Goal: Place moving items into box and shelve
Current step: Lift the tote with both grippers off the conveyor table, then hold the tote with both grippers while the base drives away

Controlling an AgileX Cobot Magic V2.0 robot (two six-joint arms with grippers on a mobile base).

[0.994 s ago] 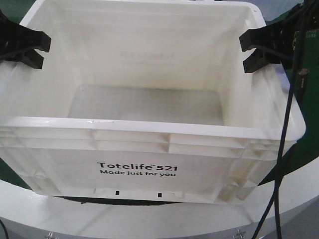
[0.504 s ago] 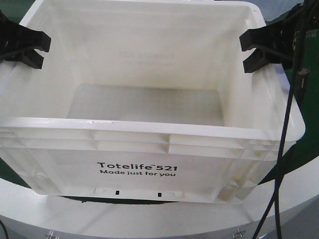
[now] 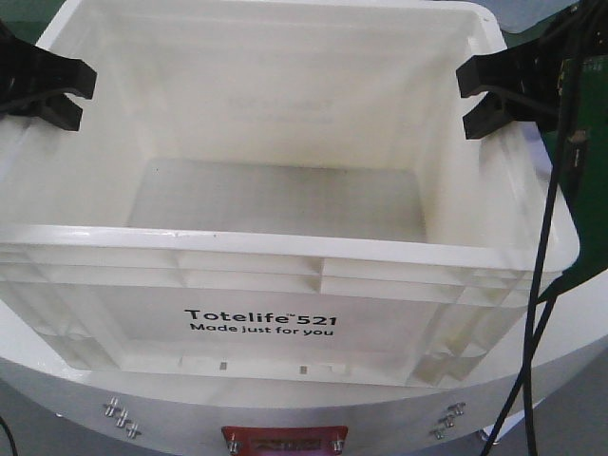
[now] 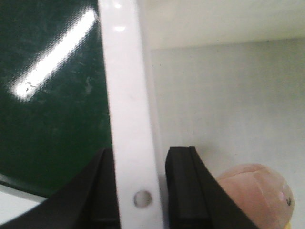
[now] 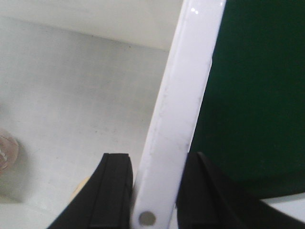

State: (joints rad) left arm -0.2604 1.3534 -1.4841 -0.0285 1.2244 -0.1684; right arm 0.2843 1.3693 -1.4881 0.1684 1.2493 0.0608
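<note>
The box (image 3: 285,249), a large white crate printed "Totelife 521", fills the front view. My left gripper (image 3: 81,98) is shut on its left rim and my right gripper (image 3: 467,104) is shut on its right rim. In the left wrist view the white rim (image 4: 126,95) runs between the black fingers of the left gripper (image 4: 138,160). A pinkish round item (image 4: 257,191) lies on the box floor beside it. In the right wrist view the right gripper (image 5: 156,164) clamps the rim (image 5: 190,71). A pink item (image 5: 5,152) and a tan item (image 5: 80,188) peek out inside.
A white rounded surface (image 3: 57,389) with screws (image 3: 119,415) and a red plate (image 3: 285,440) lies under the box. Dark green surface (image 4: 47,119) shows outside both side rims. A black cable (image 3: 543,256) hangs down past the box's right side.
The white surface below the box has slid up in the front view, bringing screws and a red plate into sight. The box stays put between both grippers.
</note>
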